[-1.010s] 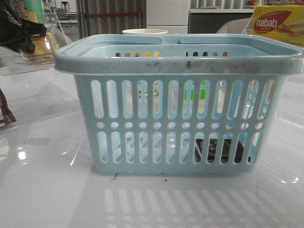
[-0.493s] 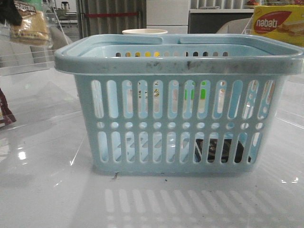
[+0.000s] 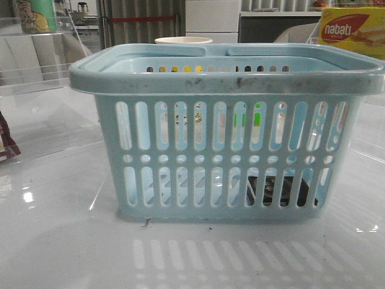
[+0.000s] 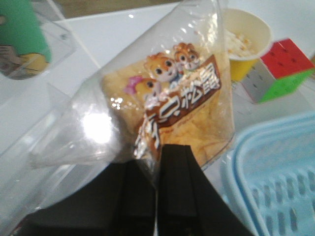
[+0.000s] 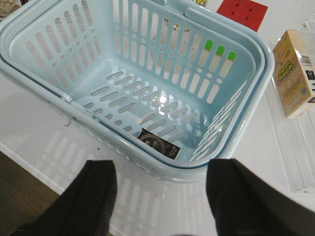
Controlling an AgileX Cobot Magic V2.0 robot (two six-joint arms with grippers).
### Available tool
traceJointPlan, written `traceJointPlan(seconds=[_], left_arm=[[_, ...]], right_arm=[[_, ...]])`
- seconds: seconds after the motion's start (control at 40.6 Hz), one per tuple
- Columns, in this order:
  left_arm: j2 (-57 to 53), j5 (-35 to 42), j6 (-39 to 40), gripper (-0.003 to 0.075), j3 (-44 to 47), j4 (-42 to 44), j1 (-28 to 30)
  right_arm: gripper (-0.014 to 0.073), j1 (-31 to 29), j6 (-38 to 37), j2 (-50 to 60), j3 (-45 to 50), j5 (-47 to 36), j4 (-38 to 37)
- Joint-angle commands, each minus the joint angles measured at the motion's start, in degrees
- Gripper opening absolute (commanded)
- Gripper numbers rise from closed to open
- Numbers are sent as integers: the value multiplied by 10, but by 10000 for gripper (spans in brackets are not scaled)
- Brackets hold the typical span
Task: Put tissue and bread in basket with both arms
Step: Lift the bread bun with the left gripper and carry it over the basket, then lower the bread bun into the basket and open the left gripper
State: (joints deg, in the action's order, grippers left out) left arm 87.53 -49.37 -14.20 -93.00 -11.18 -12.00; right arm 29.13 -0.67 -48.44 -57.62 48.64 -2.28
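Left tool (image 4: pixel 157 196) pinches the wrapped bread (image 4: pixel 182 118) beside the basket (image 4: pixel 275 182), rim just alongside; right tool (image 5: pixel 162 191) gapes wide above the tissue (image 5: pixel 158 142) inside

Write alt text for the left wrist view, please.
The left gripper has its jaws shut on the bread, golden-brown in a clear wrapper with cartoon squirrels, held up beside the basket. Behind sit a yellow cup and a puzzle cube.

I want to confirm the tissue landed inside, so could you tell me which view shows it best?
The right wrist view: the tissue lies unobstructed on the floor of the basket. The front view shows it only through slots; the left wrist view misses it.
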Motion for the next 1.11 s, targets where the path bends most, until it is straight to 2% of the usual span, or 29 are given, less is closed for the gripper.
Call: traceJointPlan(seconds=[0.0,0.148,0.296,0.468,0.591,1.084], left_arm=[[-26,-24,-26,90,-21,-11,-41],[-20,-55,-26,91,-21,-11,-107],[0,-46,-26,91,-21,-11,-174],[37,-34,-26,91,-21,-11,-222],[67,-32,-26,91,-21,-11,-239],[148,-1,-26,91,-19,-10,-241]], right_arm=[[508,0,7,4,-14,-34,-2],[508,0,7,4,-14,-34,-2],[508,0,7,4,-14,-34,-2],[508,0,7,4,-14,-34,-2],[508,0,7,4,-14,-34,-2],[508,0,7,4,-14,-34,-2]])
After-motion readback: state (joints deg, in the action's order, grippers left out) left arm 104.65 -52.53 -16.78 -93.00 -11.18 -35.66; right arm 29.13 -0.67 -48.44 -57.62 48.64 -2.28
